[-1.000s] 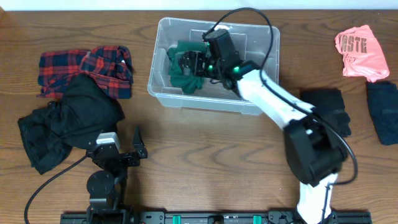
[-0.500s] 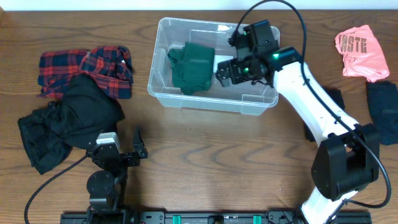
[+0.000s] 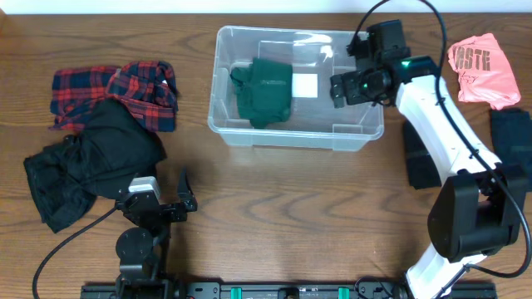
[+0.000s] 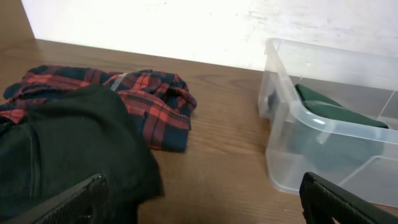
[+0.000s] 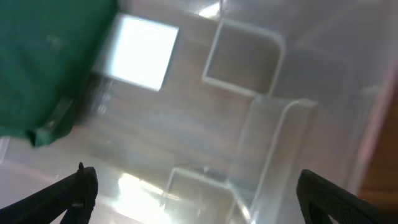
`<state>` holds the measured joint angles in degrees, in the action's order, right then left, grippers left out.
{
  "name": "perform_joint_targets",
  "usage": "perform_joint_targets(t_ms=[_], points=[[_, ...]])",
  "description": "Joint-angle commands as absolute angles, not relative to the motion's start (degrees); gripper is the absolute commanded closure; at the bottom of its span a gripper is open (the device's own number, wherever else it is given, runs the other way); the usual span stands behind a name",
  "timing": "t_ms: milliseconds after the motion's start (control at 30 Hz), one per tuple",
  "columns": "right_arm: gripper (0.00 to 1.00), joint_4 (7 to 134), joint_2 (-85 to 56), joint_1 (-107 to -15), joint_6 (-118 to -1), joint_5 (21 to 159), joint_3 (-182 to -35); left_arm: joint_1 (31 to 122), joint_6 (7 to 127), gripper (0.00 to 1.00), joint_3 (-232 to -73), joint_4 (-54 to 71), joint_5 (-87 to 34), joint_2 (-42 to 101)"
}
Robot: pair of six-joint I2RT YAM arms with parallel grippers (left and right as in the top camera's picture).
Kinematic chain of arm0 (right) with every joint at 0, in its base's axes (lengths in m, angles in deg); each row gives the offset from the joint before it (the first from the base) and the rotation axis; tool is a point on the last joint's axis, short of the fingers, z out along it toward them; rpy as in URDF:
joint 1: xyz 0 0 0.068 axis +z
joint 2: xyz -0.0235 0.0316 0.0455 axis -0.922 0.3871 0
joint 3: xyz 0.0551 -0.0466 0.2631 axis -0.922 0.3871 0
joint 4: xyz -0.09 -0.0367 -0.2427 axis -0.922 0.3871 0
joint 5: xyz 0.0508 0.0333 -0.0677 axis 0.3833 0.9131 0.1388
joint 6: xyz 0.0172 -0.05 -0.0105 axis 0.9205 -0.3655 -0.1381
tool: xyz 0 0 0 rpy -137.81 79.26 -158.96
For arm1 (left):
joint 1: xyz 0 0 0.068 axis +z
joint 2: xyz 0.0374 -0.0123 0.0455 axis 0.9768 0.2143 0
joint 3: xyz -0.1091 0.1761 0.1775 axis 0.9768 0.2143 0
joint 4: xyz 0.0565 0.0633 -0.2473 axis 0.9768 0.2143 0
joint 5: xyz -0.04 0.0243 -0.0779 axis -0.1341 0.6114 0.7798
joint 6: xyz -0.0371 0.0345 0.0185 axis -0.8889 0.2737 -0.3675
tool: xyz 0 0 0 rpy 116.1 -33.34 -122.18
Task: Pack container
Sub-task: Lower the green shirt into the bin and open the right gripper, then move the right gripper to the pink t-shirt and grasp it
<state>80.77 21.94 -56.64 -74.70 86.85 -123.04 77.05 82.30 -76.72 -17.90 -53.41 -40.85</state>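
Note:
The container (image 3: 295, 143), a clear plastic bin, stands at the back middle of the table. A folded green garment (image 3: 268, 90) lies in its left half, beside the white label (image 3: 305, 85) on its bottom. My right gripper (image 3: 342, 89) hovers open over the bin's right end, with nothing between its fingers. The right wrist view looks down into the container (image 5: 273, 124), with the green garment (image 5: 43, 62) at the left and the right gripper (image 5: 199, 199) wide open. My left gripper (image 3: 187, 193) rests open near the front left. The left gripper (image 4: 202, 208) faces the back of the table, left of the container (image 4: 298, 112).
A red plaid shirt (image 3: 116, 91) and a black garment (image 3: 91, 162) lie at the left, also visible as the plaid shirt (image 4: 149, 99) and black garment (image 4: 68, 143). A pink shirt (image 3: 484, 68), a black cloth (image 3: 432, 149) and a navy cloth (image 3: 511, 145) lie at the right.
My right gripper has moved right, away from the green garment, which stays lying in the bin. The bin has shifted slightly to the right. The left arm has not moved.

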Motion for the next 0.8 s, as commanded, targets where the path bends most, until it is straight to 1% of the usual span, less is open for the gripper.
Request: perform_joint_targets(t_ms=[0, 233, 433, 600, 767], points=[[0.01, 78.8, 21.8, -58.1, -78.6, 84.8, -123.4, 77.3, 82.0, 0.02, -75.8, -16.0, -54.1, -40.9], [0.01, 74.9, 21.7, -58.0, -79.7, 85.5, -123.9, 77.3, 82.0, 0.02, -75.8, -16.0, -54.1, -40.9], [0.01, 76.4, 20.9, -59.5, -78.6, 88.3, -129.9, 77.3, 82.0, 0.02, -75.8, -16.0, -54.1, -40.9], [0.01, 79.2, 20.6, -65.7, -77.0, 91.1, -135.0, 77.3, 82.0, 0.02, -75.8, -16.0, -54.1, -40.9], [0.01, 78.2, 21.2, -76.4, -75.5, 91.7, -134.9, 77.3, 82.0, 0.02, -75.8, -16.0, -54.1, -40.9]])
